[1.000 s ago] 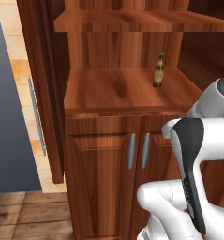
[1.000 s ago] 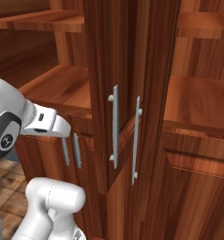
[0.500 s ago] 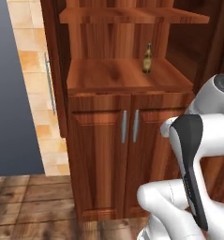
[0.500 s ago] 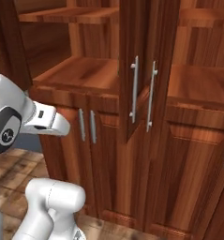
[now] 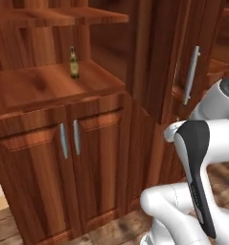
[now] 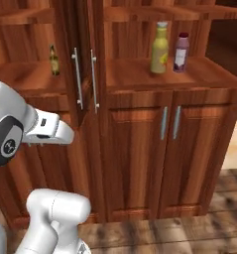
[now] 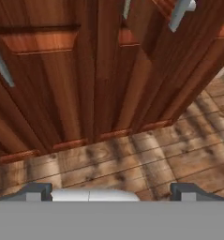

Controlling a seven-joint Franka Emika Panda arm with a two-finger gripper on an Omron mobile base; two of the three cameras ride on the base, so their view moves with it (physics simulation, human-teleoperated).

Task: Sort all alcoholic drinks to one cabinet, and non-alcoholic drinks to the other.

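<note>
pincer (image 7: 108,190) open and empty, one amber bottle (image 5: 74,62), two capped bottles (image 6: 159,48)

A tall reddish-brown wooden cabinet (image 6: 140,144) shows streaky darker grain on its panelled doors and plank shelves. Its vertical bar handles (image 6: 78,78) are silver. On the cabinet's counter shelf stand a mustard-yellow bottle with a grey cap (image 6: 159,48) and a maroon bottle with a pinkish cap (image 6: 181,52). Left of the cabinet's handles stands a small dark amber-brown glass bottle (image 5: 74,62). Below the cabinet, the plank floor (image 7: 146,161) is mottled grey-brown. The robot arm (image 5: 202,153) is white with dark joints.
</note>
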